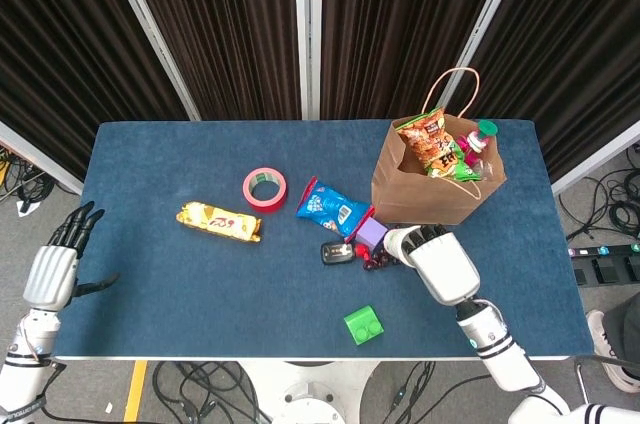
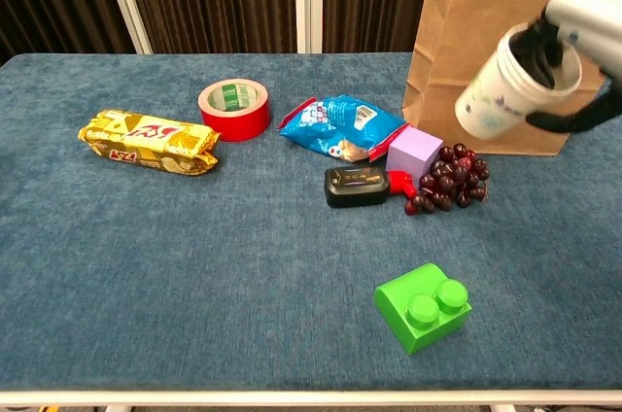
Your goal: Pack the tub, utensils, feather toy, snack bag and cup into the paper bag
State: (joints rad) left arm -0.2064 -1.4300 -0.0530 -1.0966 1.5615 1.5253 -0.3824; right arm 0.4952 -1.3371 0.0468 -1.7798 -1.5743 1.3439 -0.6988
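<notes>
My right hand (image 1: 442,264) grips a white paper cup (image 2: 501,86) and holds it in the air, tilted with its mouth toward the hand, in front of the brown paper bag (image 2: 466,14). From the head view the cup (image 1: 398,242) hangs just over the grapes (image 1: 383,257), in front of the bag (image 1: 425,199). An orange snack bag (image 1: 427,141) and a green-topped item (image 1: 485,129) stick out of the bag's open top. My left hand (image 1: 52,266) hovers off the table's left edge, fingers spread and empty.
On the blue table lie a red tape roll (image 2: 234,108), a gold biscuit pack (image 2: 148,142), a blue snack packet (image 2: 342,124), a purple block (image 2: 415,154), a black device (image 2: 356,186), dark grapes (image 2: 447,179) and a green brick (image 2: 423,306).
</notes>
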